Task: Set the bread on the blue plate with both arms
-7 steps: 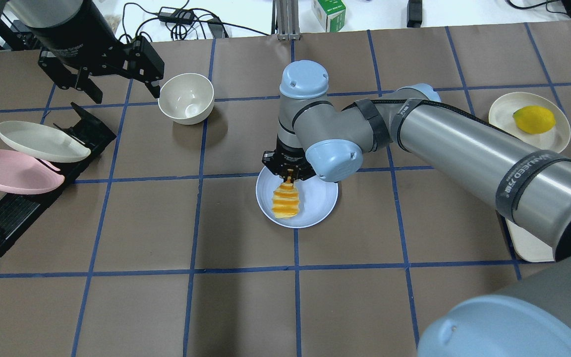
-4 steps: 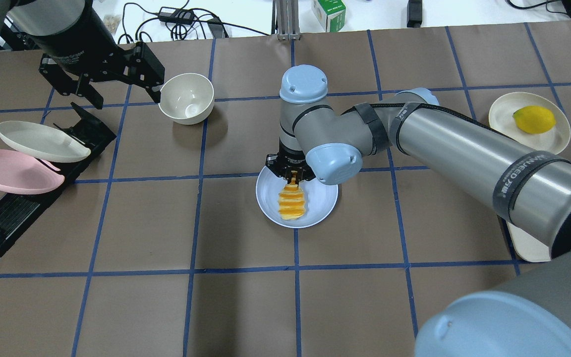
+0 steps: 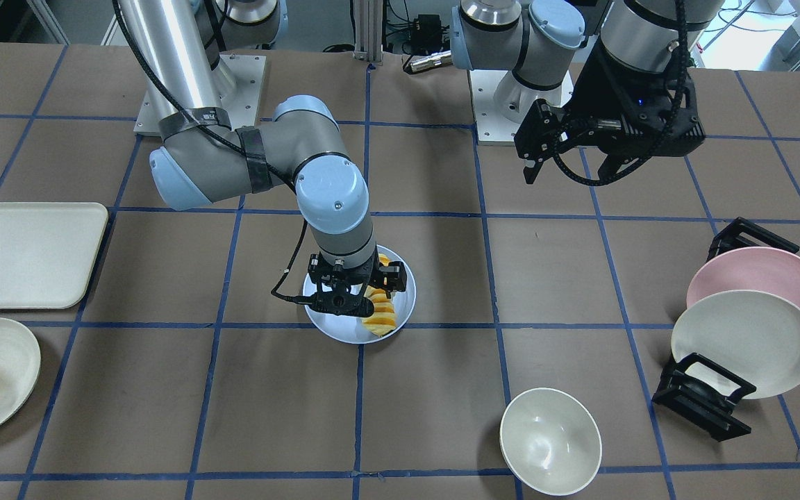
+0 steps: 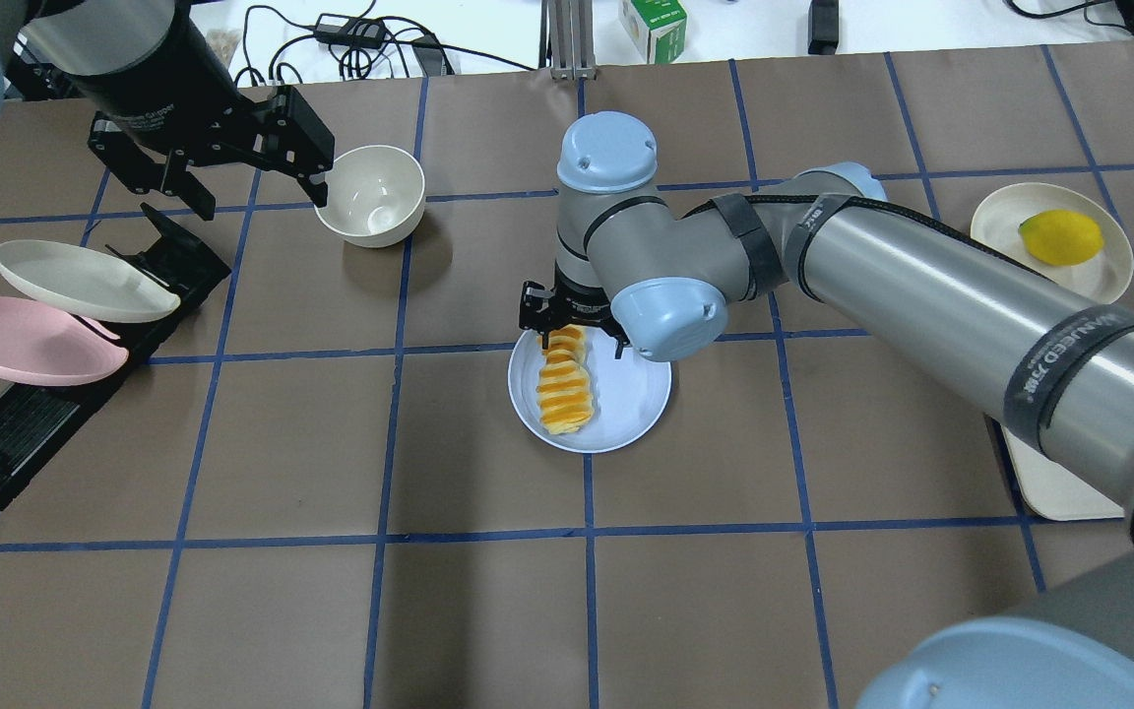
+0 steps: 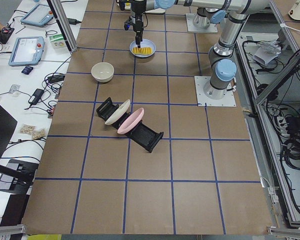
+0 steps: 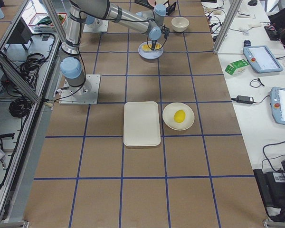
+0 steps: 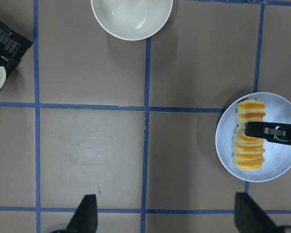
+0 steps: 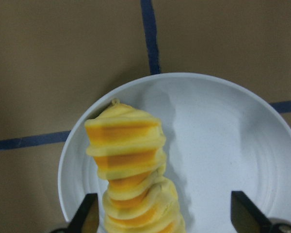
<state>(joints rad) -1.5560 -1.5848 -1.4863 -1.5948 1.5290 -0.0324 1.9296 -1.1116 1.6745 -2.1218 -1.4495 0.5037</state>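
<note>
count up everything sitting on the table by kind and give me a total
black plate rack: 1
ridged orange-yellow bread loaf: 1
round yellow lemon-like fruit: 1
round plates: 4 (pale blue plate, pink plate, cream plate in the rack, cream plate under the fruit)
cream round bowl: 1
cream rectangular tray: 1
total: 9

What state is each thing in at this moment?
Ridged golden-orange bread: lying on round pale-blue plate.
Right gripper: open, over the bread.
Left gripper: open, empty.
Round cream bowl: upright, empty.
Round pink plate: tilted in black rack.
Round cream plate: tilted in rack.
</note>
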